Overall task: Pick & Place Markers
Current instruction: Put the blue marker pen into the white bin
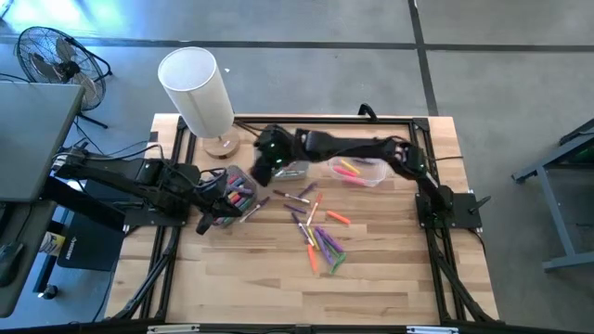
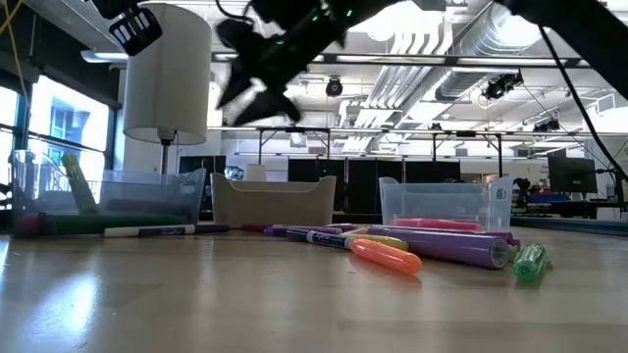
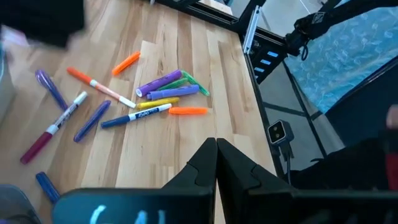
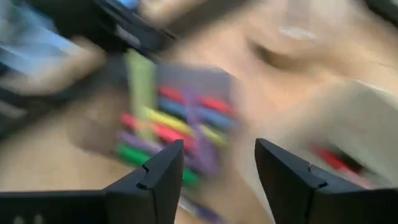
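Several loose markers [image 1: 316,232] lie flat on the wooden table, also seen in the left wrist view as markers [image 3: 149,99]. More markers fill a clear bin [image 1: 238,190] at the left, and pink ones lie in a clear bin [image 1: 360,172] farther right. My right gripper [image 4: 219,168] is open and empty, raised above the table [image 2: 253,74], reaching from the right toward the left bin of markers [image 4: 177,134]. My left gripper [image 3: 216,149] is shut on nothing, beside that bin at the left [image 1: 213,195].
A grey bin [image 1: 292,170] stands between the two clear bins. A white lamp [image 1: 200,93] stands on its wooden foot at the table's far left. Black frame rails run along the table's sides. Bare wood lies toward the near edge.
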Motion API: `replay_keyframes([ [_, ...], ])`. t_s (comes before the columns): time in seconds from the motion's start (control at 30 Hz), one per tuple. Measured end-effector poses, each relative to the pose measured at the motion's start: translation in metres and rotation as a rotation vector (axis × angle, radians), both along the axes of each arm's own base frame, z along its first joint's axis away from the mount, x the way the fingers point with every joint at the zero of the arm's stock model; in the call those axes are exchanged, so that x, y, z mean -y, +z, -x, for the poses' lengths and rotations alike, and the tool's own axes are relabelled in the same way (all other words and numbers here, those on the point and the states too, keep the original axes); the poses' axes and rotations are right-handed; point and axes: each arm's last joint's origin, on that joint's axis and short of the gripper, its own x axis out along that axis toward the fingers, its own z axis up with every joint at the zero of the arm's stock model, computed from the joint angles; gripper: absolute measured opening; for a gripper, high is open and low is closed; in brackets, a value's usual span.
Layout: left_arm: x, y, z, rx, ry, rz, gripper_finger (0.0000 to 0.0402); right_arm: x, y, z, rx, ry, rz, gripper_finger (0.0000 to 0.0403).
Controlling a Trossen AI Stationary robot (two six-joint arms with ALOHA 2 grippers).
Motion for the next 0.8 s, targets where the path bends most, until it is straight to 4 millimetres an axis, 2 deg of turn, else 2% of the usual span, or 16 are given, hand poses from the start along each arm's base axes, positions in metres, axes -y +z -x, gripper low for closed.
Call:
replay_keyframes([
  [0.07, 0.000, -0.002, -0.002, -0.016, 0.008, 0.011, 0.0000, -0.001, 0.011, 0.018, -0.127, -0.031, 0.080, 0.0178],
  [0.2, 0.002, -0.004, -0.008, -0.030, 0.015, 0.018, 0.0001, -0.020, 0.038, 0.054, -0.316, -0.011, 0.192, 0.0146],
  [0.3, 0.002, -0.009, -0.014, -0.069, 0.073, 0.037, 0.0012, -0.039, 0.040, 0.076, -0.406, 0.041, 0.220, 0.0111],
  [0.43, 0.000, -0.015, -0.024, -0.099, 0.220, 0.028, 0.0060, -0.067, 0.036, 0.111, -0.391, 0.061, 0.197, 0.0056],
  [0.57, -0.002, -0.023, -0.034, -0.120, 0.368, -0.021, 0.0115, -0.093, 0.019, 0.154, -0.349, 0.034, 0.120, 0.0010],
  [0.67, -0.002, -0.028, -0.042, -0.121, 0.414, -0.050, 0.0139, -0.110, 0.008, 0.190, -0.316, 0.010, 0.055, 0.0006],
  [0.8, 0.001, -0.029, -0.060, -0.134, 0.457, -0.052, 0.0146, -0.126, -0.009, 0.238, -0.320, -0.043, -0.016, 0.0013],
])
